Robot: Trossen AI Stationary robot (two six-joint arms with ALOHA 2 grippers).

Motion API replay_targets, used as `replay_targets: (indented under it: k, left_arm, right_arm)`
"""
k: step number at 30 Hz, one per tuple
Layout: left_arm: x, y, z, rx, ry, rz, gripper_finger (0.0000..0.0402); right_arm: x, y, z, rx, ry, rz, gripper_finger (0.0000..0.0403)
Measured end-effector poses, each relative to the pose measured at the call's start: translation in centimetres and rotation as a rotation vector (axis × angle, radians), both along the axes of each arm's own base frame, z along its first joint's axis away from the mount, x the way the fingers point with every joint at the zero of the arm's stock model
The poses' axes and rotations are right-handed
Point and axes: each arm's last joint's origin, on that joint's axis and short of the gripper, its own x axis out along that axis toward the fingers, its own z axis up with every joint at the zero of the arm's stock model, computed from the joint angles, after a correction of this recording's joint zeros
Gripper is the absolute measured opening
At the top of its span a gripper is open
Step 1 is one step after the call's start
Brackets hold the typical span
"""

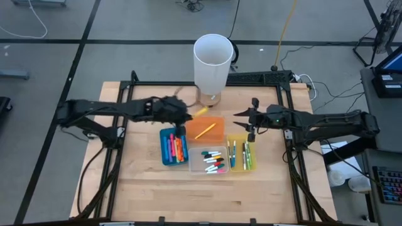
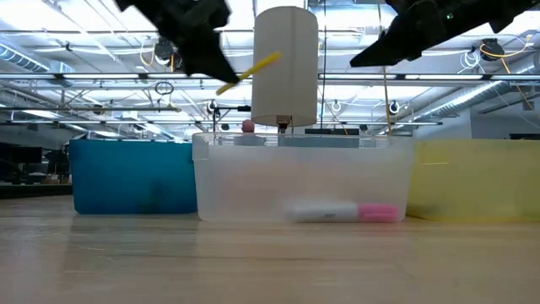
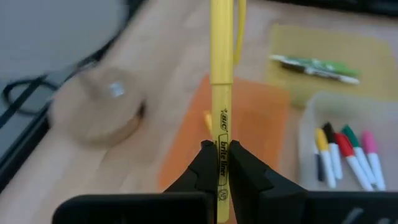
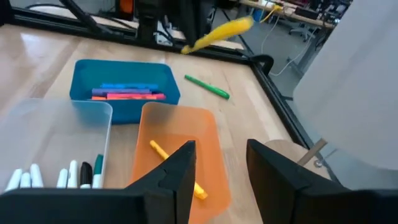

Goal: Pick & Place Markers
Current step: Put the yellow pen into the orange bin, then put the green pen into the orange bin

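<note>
The left gripper (image 1: pixel 186 116) sits just left of centre in the high view, clamped narrow on a yellow highlighter (image 1: pixel 200 112) that it carries in the air. In the left wrist view the highlighter (image 3: pixel 221 93) runs straight out from between the fingers, its long axis in line with the gripper's reach and its free end pointing up the frame over the orange bin (image 3: pixel 230 124). In the high view that bin (image 1: pixel 205 129) lies immediately to the lower right of the gripper, almost under the highlighter's free end, and already holds one yellow marker (image 1: pixel 205 131). The drop therefore looks to need only a short shift toward the frame's centre, with the pen's length kept along the bin so that neither end overhangs a wall. The left arm is plainly the nearer one. The right gripper (image 1: pixel 242 115) hovers right of centre, beside the yellow bin (image 1: pixel 238 150), its fingers partly apart with nothing between them. One green marker (image 4: pixel 207 86) lies loose on the bench (image 4: pixel 37 56) beyond the blue bin (image 4: pixel 124 87).
</note>
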Motion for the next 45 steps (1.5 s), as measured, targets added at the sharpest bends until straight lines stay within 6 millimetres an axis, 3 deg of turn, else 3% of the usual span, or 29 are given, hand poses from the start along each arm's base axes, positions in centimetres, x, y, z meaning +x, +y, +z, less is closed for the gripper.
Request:
replay_targets:
  k: [5, 10, 18, 25, 35, 40, 45]
  left_arm:
    - [4.8, -0.9, -0.6, 0.057, 0.098, -0.16, 0.0016]
    - [8.0, -1.0, -3.7, 0.044, 0.242, -0.224, 0.002]
    - [9.3, 0.2, -8.8, -0.078, 0.43, -0.158, 0.0022]
    - [9.6, 0.5, -9.7, -0.093, 0.445, -0.155, 0.0058]
    - [8.1, 0.4, -6.4, -0.088, 0.405, -0.127, 0.0124]
    - [3.7, 1.0, -2.7, -0.038, 0.507, 0.132, 0.0156]
    - [-1.5, 2.1, -1.1, -0.049, 0.557, 0.449, 0.0168]
  right_arm:
    - [-0.7, 0.1, 0.2, 0.011, 0.009, -0.004, 0.0128]
    - [-1.2, 0.1, 0.3, 0.023, 0.017, -0.008, 0.0128]
    - [-1.2, 0.1, 0.4, 0.025, 0.009, -0.008, 0.0128]
    - [-1.2, 0.1, 0.4, 0.023, 0.011, -0.007, 0.0128]
    - [-1.3, 0.1, 0.3, 0.025, 0.022, -0.008, 0.0128]
    - [-1.3, 0.1, 0.1, 0.028, 0.037, -0.008, 0.0128]
    - [-1.3, 0.1, 0.1, 0.028, 0.04, -0.008, 0.0128]
